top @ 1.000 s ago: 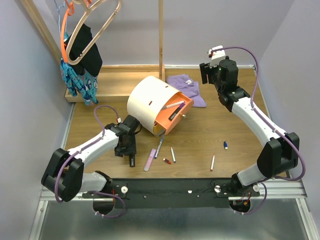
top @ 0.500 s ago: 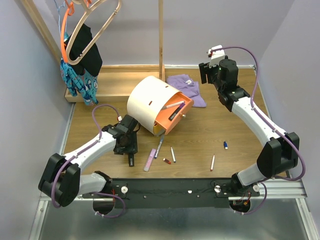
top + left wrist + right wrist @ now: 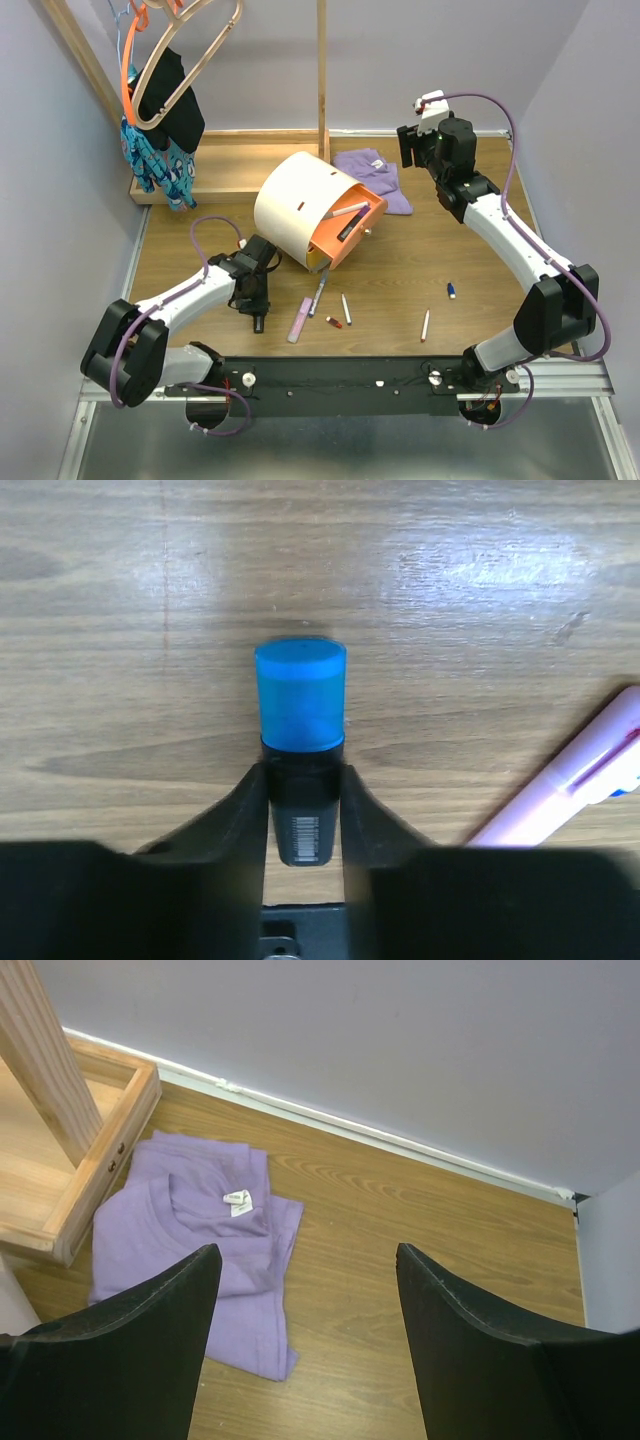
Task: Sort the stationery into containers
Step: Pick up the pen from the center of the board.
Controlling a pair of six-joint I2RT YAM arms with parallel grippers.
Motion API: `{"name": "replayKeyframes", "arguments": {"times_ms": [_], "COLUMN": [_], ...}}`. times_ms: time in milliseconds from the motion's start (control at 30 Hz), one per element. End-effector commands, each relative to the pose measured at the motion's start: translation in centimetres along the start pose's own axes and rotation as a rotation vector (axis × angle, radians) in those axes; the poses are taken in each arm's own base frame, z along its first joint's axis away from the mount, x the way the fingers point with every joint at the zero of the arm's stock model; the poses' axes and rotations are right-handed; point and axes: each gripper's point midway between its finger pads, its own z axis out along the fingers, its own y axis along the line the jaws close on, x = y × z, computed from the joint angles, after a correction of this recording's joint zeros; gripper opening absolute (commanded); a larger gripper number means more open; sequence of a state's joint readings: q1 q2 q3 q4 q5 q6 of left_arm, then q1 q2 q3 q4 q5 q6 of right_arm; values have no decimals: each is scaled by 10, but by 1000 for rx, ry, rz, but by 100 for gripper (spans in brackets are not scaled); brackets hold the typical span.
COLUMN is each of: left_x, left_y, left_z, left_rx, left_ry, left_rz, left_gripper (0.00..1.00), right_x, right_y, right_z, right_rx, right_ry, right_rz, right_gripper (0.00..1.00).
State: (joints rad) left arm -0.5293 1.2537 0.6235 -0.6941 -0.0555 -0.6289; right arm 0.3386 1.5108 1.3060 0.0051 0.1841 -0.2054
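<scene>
My left pincer point(image 3: 302, 780) grips the blue-capped marker point(image 3: 300, 695).
My right pincer point(image 3: 308, 1258) is wide open and holds nothing.

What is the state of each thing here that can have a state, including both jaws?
Left jaws: closed on the marker.
Right jaws: open, empty.
Marker: capped, lying on the table, gripped.
Orange drawer: pulled out of the drum, pens inside.
Pink pen: lying loose on the table.
Cloth: folded, flat.

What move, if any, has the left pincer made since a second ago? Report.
Yes, slightly: the left pincer edged leftward, away from the pink pen, closing on the blue-capped marker.
</scene>
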Motion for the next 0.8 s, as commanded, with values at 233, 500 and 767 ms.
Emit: {"name": "replayKeyframes", "arguments": {"times_ms": [233, 500, 767], "left_x": [-10, -24, -38], "left_y": [-56, -110, -111], "left_z": [-50, -104, -131], "left_rx": [294, 602, 604], "left_ry": [-17, -76, -199], "left_rz": [162, 374, 438], "left_gripper": [2, 0, 0], "right_x": [-29, -30, -34], "right_y": [1, 2, -5], "right_z": [-4, -5, -26], "right_rx": [-34, -34, -27], "right_ry": [-66, -41, 0], "right_rz": [20, 86, 92], "right_gripper": [77, 77, 77]}}
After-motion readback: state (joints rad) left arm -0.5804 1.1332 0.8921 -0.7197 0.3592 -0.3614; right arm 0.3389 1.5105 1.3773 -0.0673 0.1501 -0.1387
